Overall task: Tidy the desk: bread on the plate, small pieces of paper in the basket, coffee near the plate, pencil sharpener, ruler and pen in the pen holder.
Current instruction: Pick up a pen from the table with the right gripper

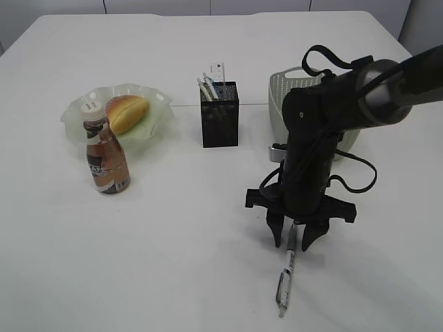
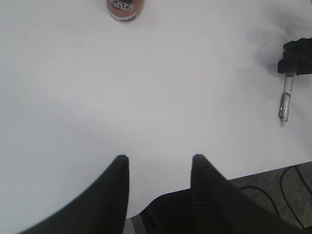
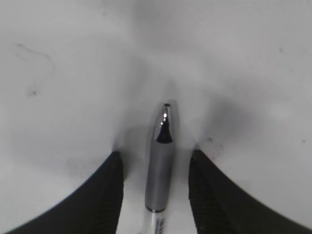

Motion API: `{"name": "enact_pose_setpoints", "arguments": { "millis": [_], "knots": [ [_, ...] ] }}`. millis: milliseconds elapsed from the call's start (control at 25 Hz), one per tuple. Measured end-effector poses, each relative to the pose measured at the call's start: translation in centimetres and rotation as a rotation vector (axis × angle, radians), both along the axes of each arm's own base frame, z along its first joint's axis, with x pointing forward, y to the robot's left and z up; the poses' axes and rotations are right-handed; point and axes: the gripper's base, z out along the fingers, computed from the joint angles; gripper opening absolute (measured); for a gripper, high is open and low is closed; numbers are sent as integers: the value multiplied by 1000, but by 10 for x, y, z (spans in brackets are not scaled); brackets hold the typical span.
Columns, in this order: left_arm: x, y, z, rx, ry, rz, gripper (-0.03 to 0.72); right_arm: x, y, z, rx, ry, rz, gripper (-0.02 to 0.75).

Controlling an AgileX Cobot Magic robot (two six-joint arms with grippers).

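My right gripper (image 1: 292, 244) stands open with its tips down on the desk (image 1: 173, 242), one finger on each side of the pen (image 1: 284, 283). In the right wrist view the pen's grey tip (image 3: 161, 156) lies between the fingers of the gripper (image 3: 156, 153), untouched. The bread (image 1: 128, 113) lies on the plate (image 1: 156, 123), and the coffee (image 1: 106, 155) stands just in front of it. The ruler (image 1: 217, 72) sticks out of the pen holder (image 1: 220, 117). The basket (image 1: 284, 90) is partly behind my right arm. My left gripper (image 2: 160, 158) is open and empty. Pencil sharpener and paper pieces are out of view.
The left gripper hovers near the desk's front edge, where cables (image 2: 287, 190) lie below. From there the coffee's base (image 2: 126, 9) is far ahead and the pen (image 2: 285, 103) lies to the right. Other pens stand in the pen holder.
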Motion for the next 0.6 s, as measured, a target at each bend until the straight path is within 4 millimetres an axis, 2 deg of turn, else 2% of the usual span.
{"name": "enact_pose_setpoints", "arguments": {
  "millis": [520, 600],
  "knots": [
    [0, 0, 0, 0, 0, 0, 307, 0, 0, -2, -4, 6, -1, 359],
    [0, 0, 0, 0, 0, 0, 307, 0, 0, -2, -4, 6, -5, 323]
  ]
}}
